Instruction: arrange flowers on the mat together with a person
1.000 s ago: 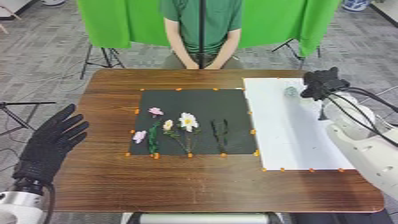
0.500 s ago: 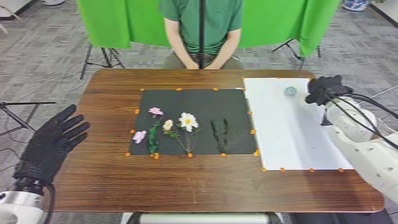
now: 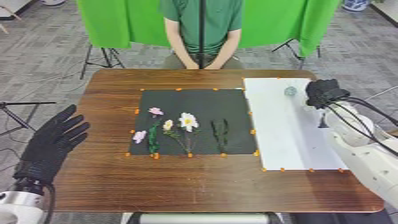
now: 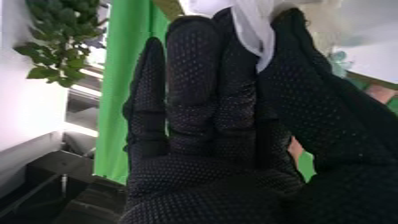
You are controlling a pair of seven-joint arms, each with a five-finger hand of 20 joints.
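The right robot hand pinches a thin white piece by its end, likely to avoid crushing it; well apart, the left robot hand is relaxed.

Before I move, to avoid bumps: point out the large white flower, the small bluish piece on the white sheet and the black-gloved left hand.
Large white flower [image 3: 188, 121]: head view, its bloom.
Small bluish piece [image 3: 290, 91]: head view, its middle.
Left hand [image 3: 44, 151]: head view, below its fingers.

A green curtain hangs above grey flooring, a patterned pot near it.
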